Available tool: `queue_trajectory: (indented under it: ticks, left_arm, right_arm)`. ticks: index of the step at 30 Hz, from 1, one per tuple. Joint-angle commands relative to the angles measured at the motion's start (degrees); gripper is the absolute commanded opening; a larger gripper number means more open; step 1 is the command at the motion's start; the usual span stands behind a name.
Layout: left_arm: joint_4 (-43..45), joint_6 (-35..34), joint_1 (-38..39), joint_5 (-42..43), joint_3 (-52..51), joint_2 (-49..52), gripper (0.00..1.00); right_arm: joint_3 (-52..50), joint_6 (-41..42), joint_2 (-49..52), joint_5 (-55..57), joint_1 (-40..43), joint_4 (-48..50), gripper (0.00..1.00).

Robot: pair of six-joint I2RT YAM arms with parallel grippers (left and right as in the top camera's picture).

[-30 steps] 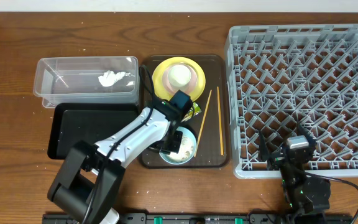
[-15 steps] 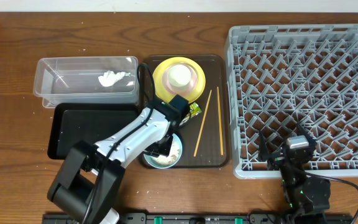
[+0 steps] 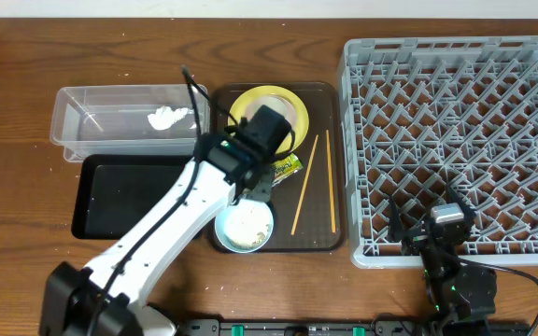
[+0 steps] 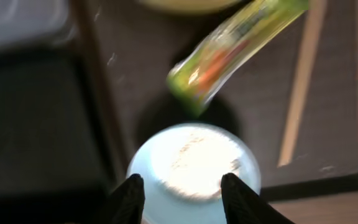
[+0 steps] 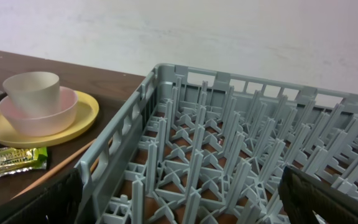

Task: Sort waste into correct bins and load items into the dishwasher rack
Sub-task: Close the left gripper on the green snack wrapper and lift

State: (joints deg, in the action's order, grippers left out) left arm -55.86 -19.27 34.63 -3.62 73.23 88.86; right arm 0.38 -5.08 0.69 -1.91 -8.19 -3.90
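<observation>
Left gripper (image 4: 182, 198), jaws spread and empty, hangs above the light blue bowl (image 3: 245, 227) of rice (image 4: 191, 158) on the brown tray (image 3: 314, 219); a clumsy pinch on its rim could tip grains out, well short of the clear tub (image 3: 110, 126).

We see a dark brown serving tray (image 3: 314, 233) with rounded corners and a raised rim, lying flat on a wooden desk (image 3: 278, 37). The desk's reddish-brown grain shows on every side of the tray: to its left, to its right, in front of it and beyond it. Behind the tray, past the desk's far edge, stands a plain white wall (image 5: 229, 37).
</observation>
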Motion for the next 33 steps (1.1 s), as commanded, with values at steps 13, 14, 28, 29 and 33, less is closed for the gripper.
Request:
queue_trajectory:
  ticks: [13, 14, 28, 29, 33]
  left_arm:
    - [12.37, 11.82, 3.1, 3.19, -0.81, 10.56, 0.42]
    - [12.48, 11.98, 3.1, 3.21, -0.81, 11.5, 0.42]
    - [16.28, 13.75, 3.06, 3.15, -0.83, 23.32, 0.4]
    - [16.28, 13.77, 3.06, 3.15, -0.85, 23.8, 0.37]
    - [16.57, 13.99, 3.06, 3.02, -0.85, 25.62, 0.3]
  right_arm:
    - [-0.07, -0.57, -0.31, 0.17, -0.46, -0.22, 0.99]
    - [-0.07, -0.57, -0.31, 0.17, -0.46, -0.22, 0.99]
    - [-0.07, -0.57, -0.31, 0.17, -0.46, -0.22, 0.99]
    - [-0.07, -0.57, -0.31, 0.17, -0.46, -0.22, 0.99]
    - [-0.07, -0.57, -0.31, 0.17, -0.46, -0.22, 0.99]
